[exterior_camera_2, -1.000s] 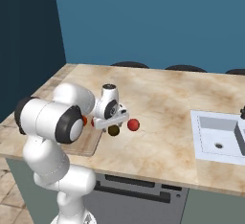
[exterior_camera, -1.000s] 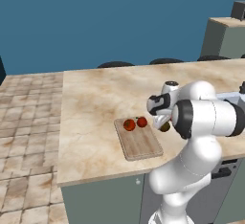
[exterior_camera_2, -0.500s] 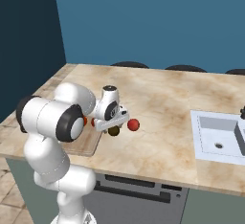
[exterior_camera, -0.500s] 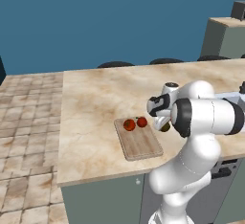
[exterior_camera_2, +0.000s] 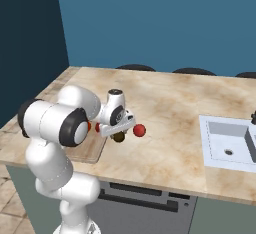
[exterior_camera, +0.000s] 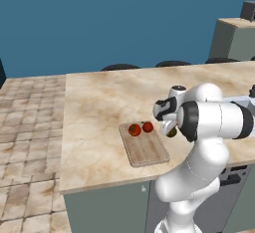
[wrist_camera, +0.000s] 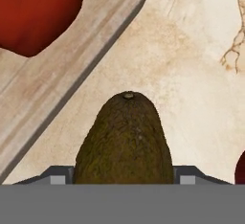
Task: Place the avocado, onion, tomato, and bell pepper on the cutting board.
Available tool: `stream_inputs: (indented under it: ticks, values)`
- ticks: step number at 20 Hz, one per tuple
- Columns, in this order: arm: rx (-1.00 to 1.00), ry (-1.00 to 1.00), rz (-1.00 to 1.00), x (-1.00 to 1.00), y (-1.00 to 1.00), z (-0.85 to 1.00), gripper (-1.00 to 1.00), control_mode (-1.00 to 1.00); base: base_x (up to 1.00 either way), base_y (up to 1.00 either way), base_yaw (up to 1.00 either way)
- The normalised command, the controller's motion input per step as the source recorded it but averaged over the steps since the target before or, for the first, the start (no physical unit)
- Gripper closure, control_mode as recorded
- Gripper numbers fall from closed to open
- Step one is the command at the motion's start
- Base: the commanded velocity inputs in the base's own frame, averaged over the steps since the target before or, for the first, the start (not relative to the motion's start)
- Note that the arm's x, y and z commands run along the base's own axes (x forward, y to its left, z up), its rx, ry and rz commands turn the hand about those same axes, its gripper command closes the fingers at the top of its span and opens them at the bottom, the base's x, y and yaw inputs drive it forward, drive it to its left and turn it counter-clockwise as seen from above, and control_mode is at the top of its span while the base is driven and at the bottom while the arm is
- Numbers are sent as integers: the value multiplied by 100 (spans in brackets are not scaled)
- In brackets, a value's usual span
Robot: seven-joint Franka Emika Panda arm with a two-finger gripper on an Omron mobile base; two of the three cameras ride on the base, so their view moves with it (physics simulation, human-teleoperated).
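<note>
Right now I have the claw pinching the small dark olive-green oval avocado, whose flanks sit tight between the two grey finger tips at the bottom of the hand view, stem end pointing away from the hand. From the right base view the claw hangs low over the beige marbled stone tabletop with the avocado just under it; whether the fruit touches the stone I cannot tell. In the left base view the avocado peeks out dark beside the white wrist, just off the right edge of the light tan wooden rectangular cutting board. In the hand view the board's rounded edge runs diagonally across the upper left, close to the avocado but apart from it. On the board's far end sit two red things side by side: an orange-red round tomato with a dark stem spot and, to its right, a smaller deep-red lumpy bell pepper. I take the red mass at the hand view's upper left corner to be one of these. The pinkish-crimson smooth round onion lies on the bare tabletop just beyond the claw, off the board, and its edge shows at the hand view's lower right. Further right, a white sink basin is set into the tabletop.
</note>
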Motion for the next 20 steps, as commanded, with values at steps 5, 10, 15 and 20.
stream_inputs:
  ticks: [5,10,15,20]
  values:
    - [-1,-1,0,-7,2,44,100,-100,0,0,0]
    - [-2,0,0,-20,2,54,100,-100,0,0,0]
    - [0,2,0,-36,14,32,100,-100,0,0,0]
    - [0,4,0,-41,22,18,100,-100,0,0,0]
